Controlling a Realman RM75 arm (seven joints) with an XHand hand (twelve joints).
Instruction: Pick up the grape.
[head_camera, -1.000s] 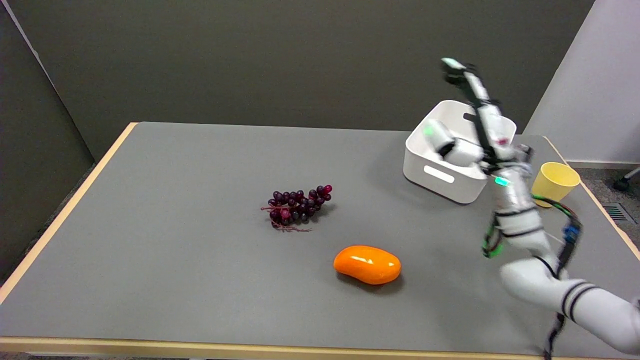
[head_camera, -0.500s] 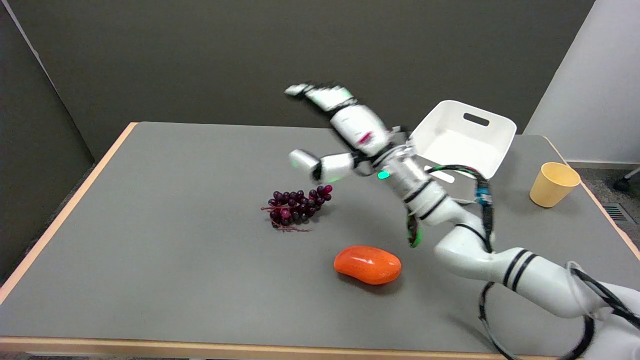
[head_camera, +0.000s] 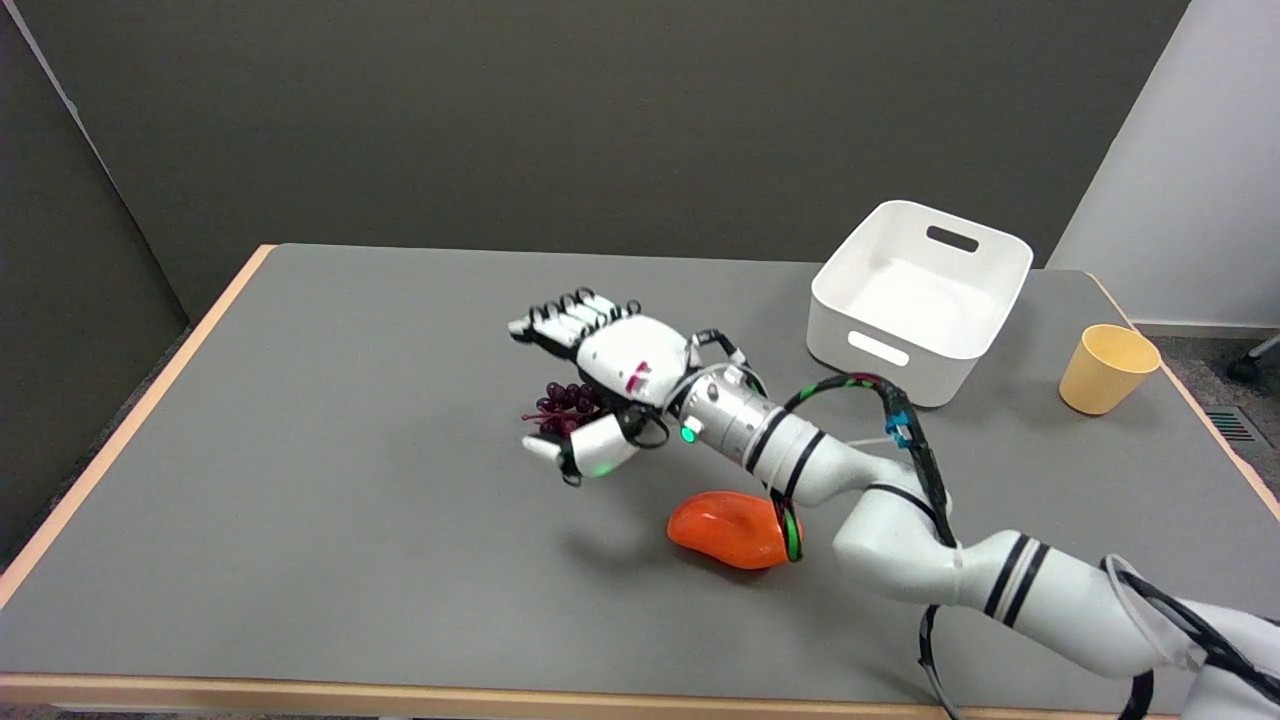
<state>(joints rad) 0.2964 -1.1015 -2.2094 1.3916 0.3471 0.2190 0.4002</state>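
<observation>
And the right arm has swung a long way left across the table (head_camera: 300, 520) since a second ago, when it was up by the white bin (head_camera: 920, 300) at the far right. Half a second back the right hand (head_camera: 610, 385) was high in the air, above and a little right of the grape bunch (head_camera: 562, 405); now it has dropped low and sits directly over the bunch, covering most of it. The table things lie where they were: bunch, mango, bin and cup have not shifted.

Look at the hand now: palm down, back of the hand to the camera, the fingers (head_camera: 565, 318) stretched out together toward the far left, the thumb (head_camera: 590, 455) sticking out on the near side of the bunch. Fingers and thumb are well apart, with the grapes in the gap between them. Whether anything touches the fruit is hard to say; the hand hides the contact. Nothing is gripped, as far as the view shows.

The grape bunch lies on the table near its middle, only its left end and stem peeking out beneath the palm. The orange mango (head_camera: 725, 530) sits nearer and to the right, partly behind the forearm. The yellow cup (head_camera: 1105, 368) stands right of the bin.
</observation>
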